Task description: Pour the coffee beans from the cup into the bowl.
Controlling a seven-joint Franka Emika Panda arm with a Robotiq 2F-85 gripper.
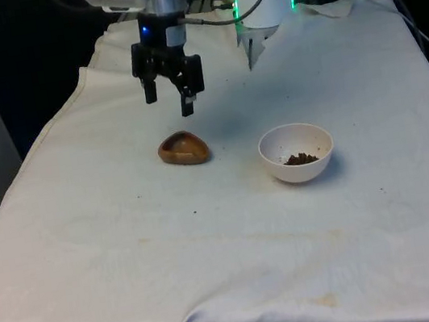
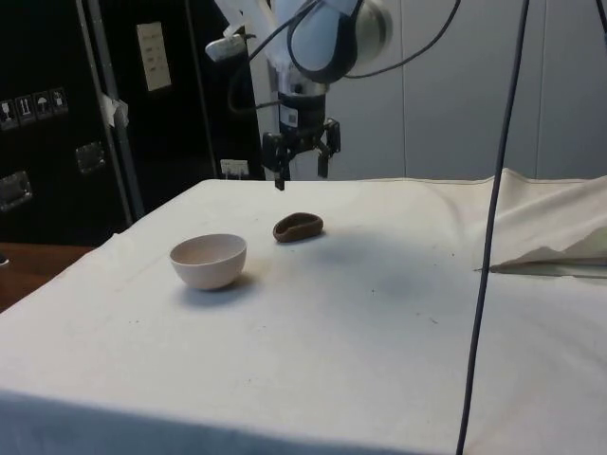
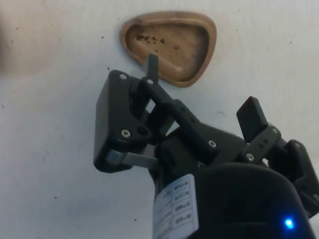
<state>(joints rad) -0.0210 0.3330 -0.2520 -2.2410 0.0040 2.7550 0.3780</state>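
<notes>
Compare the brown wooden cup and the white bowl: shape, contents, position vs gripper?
The brown wooden cup is shallow with a rounded-triangle outline; the white bowl is round and deeper. The cup holds only dark crumbs in the wrist view; the bowl holds a small heap of dark coffee beans. The cup sits almost under the open gripper; the bowl stands off toward the front view's right. Both rest upright on the white cloth, untouched.

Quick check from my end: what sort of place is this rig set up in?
Likely a lab or test room, not a kitchen: a cloth-covered table, dark equipment cabinets behind it, and hanging cables. The gripper hovers open above a wooden cup, near a white bowl.
</notes>
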